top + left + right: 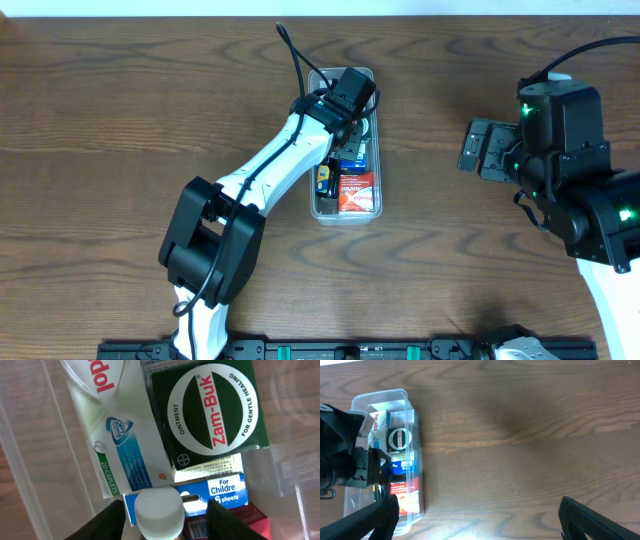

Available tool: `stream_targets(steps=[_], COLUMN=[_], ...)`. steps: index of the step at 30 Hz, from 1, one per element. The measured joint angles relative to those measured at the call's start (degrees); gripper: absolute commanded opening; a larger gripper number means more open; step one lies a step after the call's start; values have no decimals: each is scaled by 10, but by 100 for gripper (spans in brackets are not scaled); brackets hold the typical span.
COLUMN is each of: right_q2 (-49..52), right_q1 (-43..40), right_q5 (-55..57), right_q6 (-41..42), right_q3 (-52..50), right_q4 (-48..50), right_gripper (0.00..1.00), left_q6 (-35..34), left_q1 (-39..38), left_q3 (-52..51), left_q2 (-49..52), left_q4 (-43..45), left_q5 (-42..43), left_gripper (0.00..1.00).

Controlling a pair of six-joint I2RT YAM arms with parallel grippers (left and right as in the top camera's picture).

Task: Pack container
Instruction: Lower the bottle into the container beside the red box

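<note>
You have one clear container (385, 395). Inside it, four boxes:
- one green Zam-Buk ointment box (210, 410)
- one white-and-green caplet box (120, 445)
- one blue "For Children" sheets box (225, 490)
- one red box (357, 192)

Also inside it: one white round cap (159, 510).

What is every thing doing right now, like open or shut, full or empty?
container, open on top, partly filled with boxes.
Zam-Buk box, lying flat in the container, label up.
caplets box, lying flat beside it.
left end effector, open, jaws clear of the cap.
white-capped bottle, cap on, between those jaws.
right end effector, open, empty.
</note>
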Motion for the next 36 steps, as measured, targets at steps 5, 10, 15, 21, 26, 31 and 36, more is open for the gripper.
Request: stream_targets(steps=[5,10,15,21,26,31,36], right_q2=[0,0,0,0,0,0,0], right_q1=[0,0,0,0,0,0,0], right_q5=[0,0,0,0,0,0,0], right_q6=[0,0,0,0,0,0,0], right_q3=[0,0,0,0,0,0,0], right_q4=[0,0,0,0,0,0,0], right_gripper=[99,99,99,99,99,99,99], left_q6=[5,5,15,22,28,37,40], left_q1=[0,0,0,0,0,-2,-5], left_q3=[0,0,0,0,0,0,0], left_q2=[6,8,19,21,21,8,-45], left_q4=[1,5,7,9,7,-7,-21], left_q5=[0,0,0,2,-1,-17,-31], left_gripper=[50,44,33,25,25,25,25])
